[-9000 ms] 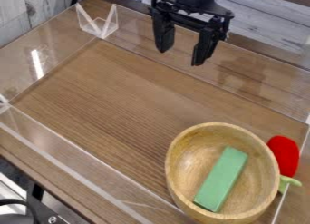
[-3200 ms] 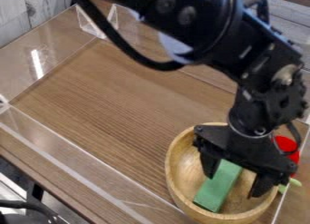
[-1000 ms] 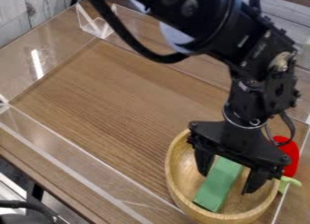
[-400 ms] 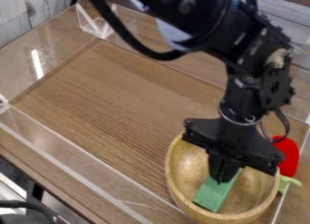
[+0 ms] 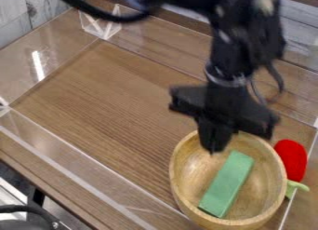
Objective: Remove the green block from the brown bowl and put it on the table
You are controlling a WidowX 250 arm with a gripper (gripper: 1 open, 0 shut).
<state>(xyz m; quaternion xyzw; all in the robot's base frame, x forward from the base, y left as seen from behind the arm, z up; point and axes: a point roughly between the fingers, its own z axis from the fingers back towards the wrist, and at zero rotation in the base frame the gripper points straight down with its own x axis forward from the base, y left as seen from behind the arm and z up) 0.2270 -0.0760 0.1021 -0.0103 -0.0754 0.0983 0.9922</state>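
Green block (image 5: 226, 185) may be left behind in the brown bowl (image 5: 183, 183), since the closed, empty jaws are raised above it

Light-green block (image 5: 225, 185), tan bowl (image 5: 192, 182), brown wood-grain table (image 5: 106, 99), red object (image 5: 289, 160) with green stem (image 5: 293, 188)

Across the upper middle and right of the frame, the robot arm (image 5: 221, 47) is showing a black body with rounded, bulky segments. Near the top centre, a pale grey-white patch is breaking up the dark surface. Toward the centre right, the black gripper (image 5: 224, 117) is showing a broad, blocky shape with knobbly edges. Finer details are blurring into the dark finish, and screws or markings are staying too indistinct to tell.
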